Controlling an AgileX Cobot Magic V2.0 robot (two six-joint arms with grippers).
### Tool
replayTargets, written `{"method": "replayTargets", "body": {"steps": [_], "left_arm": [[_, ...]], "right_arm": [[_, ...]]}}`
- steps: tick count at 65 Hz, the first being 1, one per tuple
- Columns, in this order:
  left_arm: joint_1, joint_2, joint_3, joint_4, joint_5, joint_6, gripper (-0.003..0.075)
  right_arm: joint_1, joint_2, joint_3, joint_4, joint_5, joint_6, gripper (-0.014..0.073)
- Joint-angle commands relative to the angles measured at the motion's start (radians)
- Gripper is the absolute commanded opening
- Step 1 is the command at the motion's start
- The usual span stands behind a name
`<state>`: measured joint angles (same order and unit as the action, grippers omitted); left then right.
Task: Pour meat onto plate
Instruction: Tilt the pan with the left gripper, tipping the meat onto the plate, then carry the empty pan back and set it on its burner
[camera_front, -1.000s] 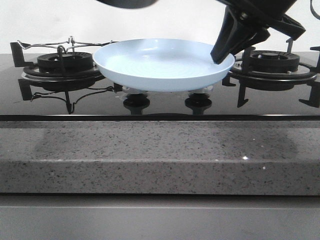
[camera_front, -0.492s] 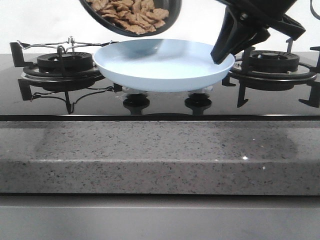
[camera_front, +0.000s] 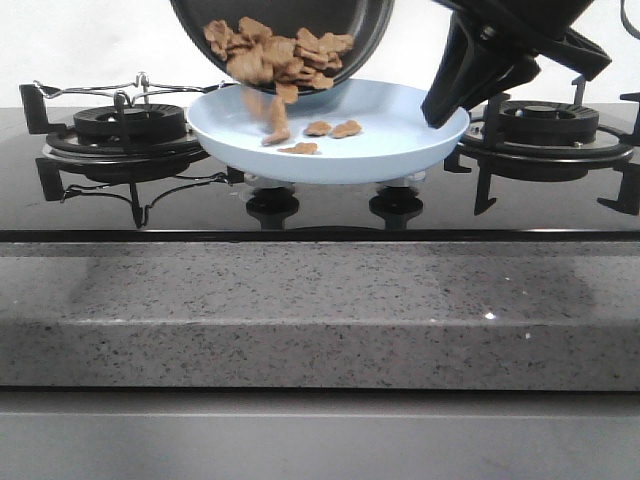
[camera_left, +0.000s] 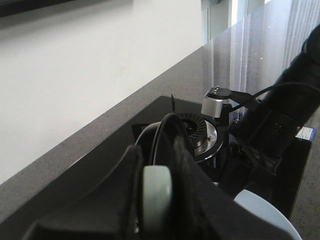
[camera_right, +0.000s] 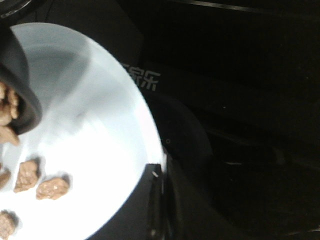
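We see the frying pan tipped over the plate, meat spilling onto it. Our right tool clamps the plate's right rim; our left tool grips a pale handle.

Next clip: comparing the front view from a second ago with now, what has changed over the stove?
The frying pan came down from the top edge and tipped over the plate. The meat slid to its lower lip, and a few pieces now lie on the plate. Unchanged: the plate's position, and the right tool shut on its rim.
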<state>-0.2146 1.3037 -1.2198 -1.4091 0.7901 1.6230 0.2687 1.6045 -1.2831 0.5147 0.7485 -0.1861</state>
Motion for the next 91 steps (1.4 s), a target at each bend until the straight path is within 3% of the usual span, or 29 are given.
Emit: {"method": "replayTargets", "body": {"steps": [1,22,52,77,91], "left_arm": [[-0.014,-0.037,-0.034,-0.08,0.01,0.074,-0.002],[-0.014,-0.047,-0.034,-0.067,0.11,0.366,-0.002],[-0.014,-0.053,-0.035,-0.072,0.108,0.353,-0.002],[0.085,-0.053,-0.035,-0.205,-0.258,-0.087,-0.002],[0.231,-0.018,-0.035,-0.291,-0.295,-0.391,-0.002]], "right_arm": [[0.0,-0.052,-0.026,0.038,-0.038,-0.008,-0.0068],[0.0,-0.052,-0.026,0.038,-0.038,-0.008,-0.0068],[0.0,-0.052,-0.026,0.038,-0.038,-0.008,-0.0068],[0.0,-0.052,-0.026,0.038,-0.038,-0.008,-0.0068],[0.0,-0.052,-0.026,0.038,-0.038,-0.008,-0.0068]]}}
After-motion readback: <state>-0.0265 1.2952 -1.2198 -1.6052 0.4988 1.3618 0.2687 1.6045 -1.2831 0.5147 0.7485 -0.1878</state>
